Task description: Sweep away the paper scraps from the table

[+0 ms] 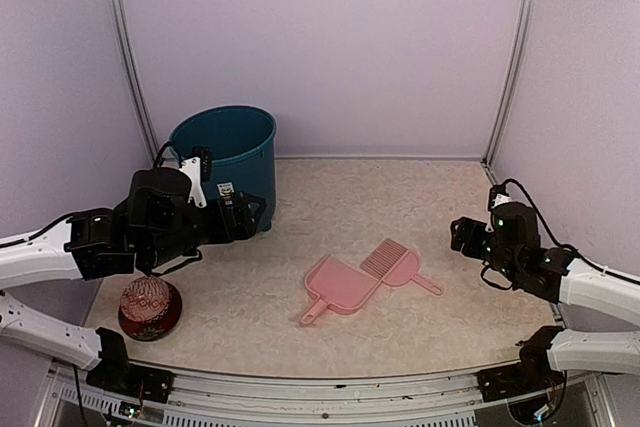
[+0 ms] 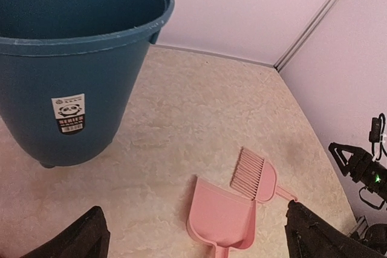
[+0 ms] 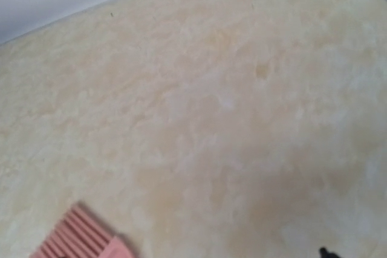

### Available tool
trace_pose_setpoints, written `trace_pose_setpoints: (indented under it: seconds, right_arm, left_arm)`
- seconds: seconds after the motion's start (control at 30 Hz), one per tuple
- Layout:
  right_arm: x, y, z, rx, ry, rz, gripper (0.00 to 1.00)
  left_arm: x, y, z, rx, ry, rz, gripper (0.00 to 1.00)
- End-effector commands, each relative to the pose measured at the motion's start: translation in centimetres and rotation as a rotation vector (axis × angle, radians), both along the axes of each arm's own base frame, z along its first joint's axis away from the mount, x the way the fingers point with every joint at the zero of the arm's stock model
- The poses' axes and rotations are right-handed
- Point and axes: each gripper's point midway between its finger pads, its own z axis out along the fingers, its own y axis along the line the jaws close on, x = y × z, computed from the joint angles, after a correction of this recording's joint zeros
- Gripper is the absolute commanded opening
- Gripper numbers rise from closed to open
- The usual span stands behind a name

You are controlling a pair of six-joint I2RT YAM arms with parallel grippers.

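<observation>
No paper scraps show in any view. The beige marbled table [image 1: 420,207] is bare around the tools. My left gripper [image 1: 250,215] hangs beside the blue bin, open and empty; its dark fingers [image 2: 91,234] stand wide apart at the lower corners of the left wrist view. My right gripper [image 1: 462,237] hovers over the table's right side, open and empty. Only one dark fingertip [image 3: 323,252] shows at the bottom edge of the right wrist view.
A pink dustpan [image 1: 335,287] and pink brush [image 1: 392,262] lie side by side mid-table; they also show in the left wrist view [image 2: 221,216] [image 2: 254,176]. A blue bin [image 1: 225,162] stands back left. A red patterned ball in a dark bowl [image 1: 150,307] sits front left.
</observation>
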Motion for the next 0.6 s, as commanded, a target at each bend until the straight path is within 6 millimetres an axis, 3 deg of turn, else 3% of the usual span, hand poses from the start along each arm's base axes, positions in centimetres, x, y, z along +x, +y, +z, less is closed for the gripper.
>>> trace_pose_setpoints:
  seconds: [0.0, 0.3, 0.57]
  right_arm:
    - [1.3, -0.4, 2.0, -0.083, -0.110, -0.004, 0.87]
    - [2.2, 0.4, 2.1, -0.163, -0.150, 0.051, 0.89]
    - [2.6, 0.0, 3.9, -0.272, -0.257, 0.049, 0.91]
  left_arm:
    - [0.3, 2.8, 0.1, 0.010, 0.002, 0.041, 0.99]
    - [1.0, 7.2, 1.7, -0.017, -0.032, 0.131, 0.99]
    - [2.3, 10.2, 1.9, 0.061, -0.116, 0.264, 0.99]
